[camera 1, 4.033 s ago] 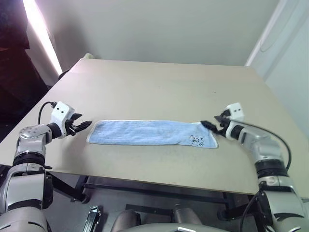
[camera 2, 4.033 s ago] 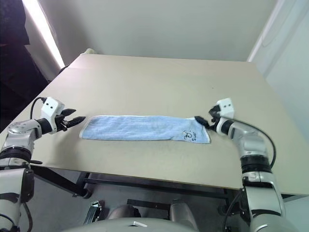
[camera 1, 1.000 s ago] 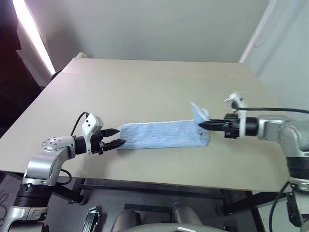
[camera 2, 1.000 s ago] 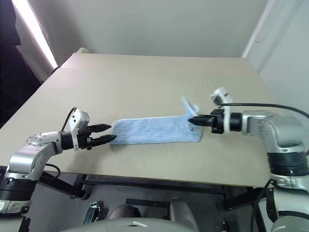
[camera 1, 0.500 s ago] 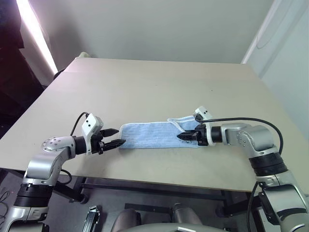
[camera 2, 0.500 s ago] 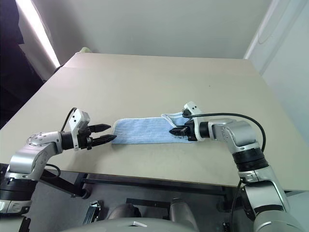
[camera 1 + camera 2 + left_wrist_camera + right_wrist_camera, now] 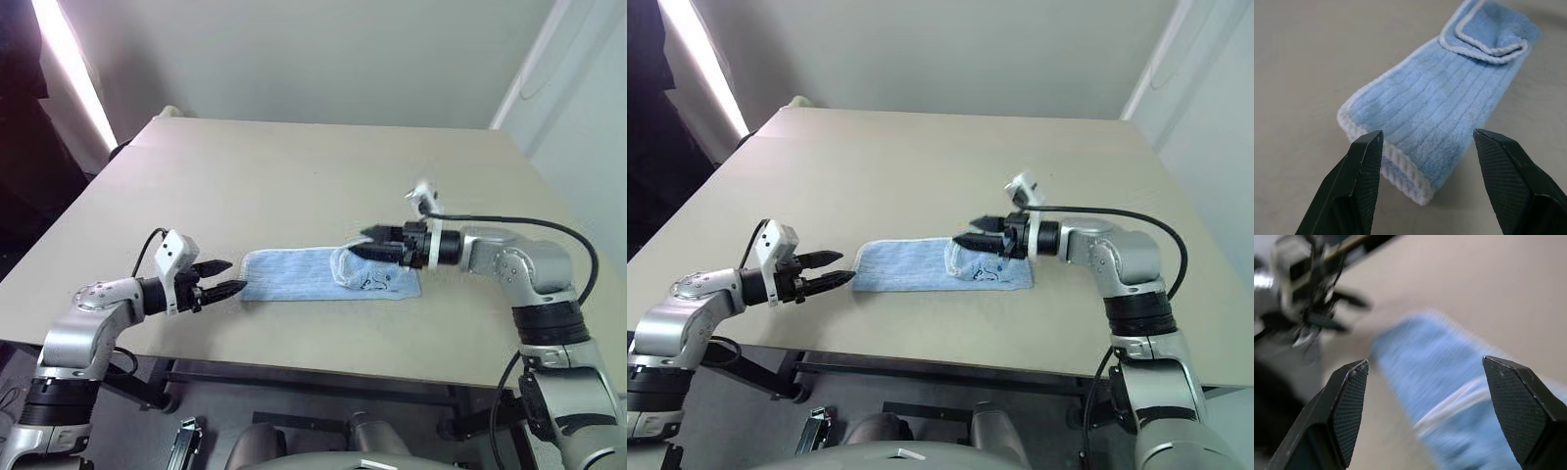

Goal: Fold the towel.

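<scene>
Blue terry, edged in white: the towel (image 7: 328, 275) lies as a long narrow strip near the front edge of the table (image 7: 313, 176), running from one arm toward the other. It looks already doubled along its length, since the end nearest the left arm shows two stacked layers in the left wrist view. The end on the robot's right is turned back over the strip in a loose, rumpled flap (image 7: 364, 272), white edging curling round it and a small dark stitched mark showing on top. The flap covers about half of the strip as it lies and sits puffed up rather than flat.

Just above that flap hovers the right gripper (image 7: 364, 246), fingers spread wide and nothing between them; by the look of it the cloth is lying free. The left gripper (image 7: 227, 277) sits right beside the strip's other end, fingers apart too, framing the near corner without touching it.

My reading is that the job is partway through: the lengthwise fold is done and the crosswise one is begun but untidy. What seems left is to carry one end properly across to meet the other, or fold the left end in, and press the bundle flat.
</scene>
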### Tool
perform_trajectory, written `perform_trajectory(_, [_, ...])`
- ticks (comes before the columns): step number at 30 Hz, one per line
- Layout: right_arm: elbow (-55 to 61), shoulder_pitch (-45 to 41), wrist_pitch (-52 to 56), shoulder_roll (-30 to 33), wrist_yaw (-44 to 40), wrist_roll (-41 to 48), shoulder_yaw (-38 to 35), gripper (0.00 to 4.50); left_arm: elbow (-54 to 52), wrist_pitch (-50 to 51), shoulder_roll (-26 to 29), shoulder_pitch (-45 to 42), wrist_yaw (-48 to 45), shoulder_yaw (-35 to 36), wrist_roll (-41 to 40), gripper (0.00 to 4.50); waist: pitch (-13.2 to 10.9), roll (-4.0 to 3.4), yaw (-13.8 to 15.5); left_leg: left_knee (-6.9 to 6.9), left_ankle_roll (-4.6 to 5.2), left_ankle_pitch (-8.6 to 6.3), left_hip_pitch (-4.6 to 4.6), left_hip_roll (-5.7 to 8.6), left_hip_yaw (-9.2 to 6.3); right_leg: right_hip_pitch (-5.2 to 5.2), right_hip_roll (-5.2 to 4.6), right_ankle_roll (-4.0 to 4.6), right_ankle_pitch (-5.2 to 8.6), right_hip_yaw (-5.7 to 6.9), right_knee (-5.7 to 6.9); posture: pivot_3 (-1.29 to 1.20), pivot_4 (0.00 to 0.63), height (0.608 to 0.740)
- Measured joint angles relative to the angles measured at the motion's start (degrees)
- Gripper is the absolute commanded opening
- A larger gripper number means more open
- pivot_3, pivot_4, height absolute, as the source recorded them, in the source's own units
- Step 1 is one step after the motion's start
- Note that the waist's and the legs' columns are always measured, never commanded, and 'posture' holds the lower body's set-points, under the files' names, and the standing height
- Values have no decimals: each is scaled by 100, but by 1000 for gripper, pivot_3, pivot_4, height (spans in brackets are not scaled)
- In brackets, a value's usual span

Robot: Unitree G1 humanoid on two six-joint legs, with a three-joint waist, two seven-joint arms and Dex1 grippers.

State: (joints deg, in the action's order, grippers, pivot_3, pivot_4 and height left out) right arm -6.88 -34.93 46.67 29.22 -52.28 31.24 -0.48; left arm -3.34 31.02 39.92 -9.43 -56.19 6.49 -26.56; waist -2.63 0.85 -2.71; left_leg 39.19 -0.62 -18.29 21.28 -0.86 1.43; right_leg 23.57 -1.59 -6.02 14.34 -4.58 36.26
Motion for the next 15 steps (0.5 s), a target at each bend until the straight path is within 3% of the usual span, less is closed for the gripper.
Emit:
perform_trajectory(12, [-2053, 520, -3758, -700, 228, -2346, 1489, 3955, -232, 126, 3, 308, 213, 210, -146, 3101, 0, -2, 12, 0, -2, 1, 7, 6, 1, 11, -18, 1, -1, -2, 16, 0, 0, 716])
perform_trajectory(15, [-2116, 519, -3717, -797, 220, -2346, 1414, 3955, -324, 141, 15, 373, 246, 231, -167, 3101, 3, 4, 9, 1, -4, 2, -18, 4, -2, -12, -16, 5, -2, -1, 17, 0, 0, 716])
